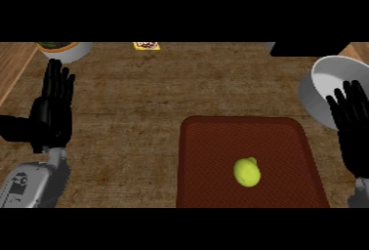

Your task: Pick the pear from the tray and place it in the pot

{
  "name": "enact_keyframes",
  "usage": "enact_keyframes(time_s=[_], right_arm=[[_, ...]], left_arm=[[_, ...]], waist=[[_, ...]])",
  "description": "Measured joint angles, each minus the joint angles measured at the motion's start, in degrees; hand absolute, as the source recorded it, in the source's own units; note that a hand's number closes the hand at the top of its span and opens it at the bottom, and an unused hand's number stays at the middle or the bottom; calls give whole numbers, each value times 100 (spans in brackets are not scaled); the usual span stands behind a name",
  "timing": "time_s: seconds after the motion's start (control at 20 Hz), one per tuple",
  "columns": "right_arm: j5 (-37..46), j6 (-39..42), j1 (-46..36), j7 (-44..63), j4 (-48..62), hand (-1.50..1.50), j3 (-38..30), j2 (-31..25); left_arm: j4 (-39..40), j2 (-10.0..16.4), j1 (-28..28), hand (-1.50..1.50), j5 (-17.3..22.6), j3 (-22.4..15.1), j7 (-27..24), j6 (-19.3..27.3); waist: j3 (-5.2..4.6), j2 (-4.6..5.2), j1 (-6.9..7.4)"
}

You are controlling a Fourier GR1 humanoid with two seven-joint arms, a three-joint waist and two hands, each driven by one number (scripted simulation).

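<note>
Pear (246,172): yellow-green, small, lying about midway across the tray (209,146). Tray: dark red, rectangular, rounded corners, lying flat. Pot (322,83): grey, upright, near the tray's far right corner, partly cut by the view's edge.

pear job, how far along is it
Nothing looks done: the pear lies on the tray, untouched. Nothing is in hand either. The right hand is open by the pot, and the left hand rests open at the view's left. All of it is left: grasp the pear, carry it over, and set it in the pot.
</note>
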Motion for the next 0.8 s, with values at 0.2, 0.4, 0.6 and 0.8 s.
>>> enact_keyframes(time_s=[0.2,0.4,0.6,0.8], right_arm=[[-355,161,-312,101,350,-150,187,497],[53,426,-449,248,769,-150,642,259],[1072,-454,41,-298,900,-150,858,381],[1587,-643,771,-611,141,-150,1033,196]], left_arm=[[-24,-15,55,0,-8,-213,279,-182],[4,-13,109,0,52,-545,608,-496],[-104,10,324,0,169,-695,939,-677],[-409,29,517,0,169,-780,1270,-704]], waist=[[42,61,36],[2,134,168],[37,91,37],[50,62,-49]])
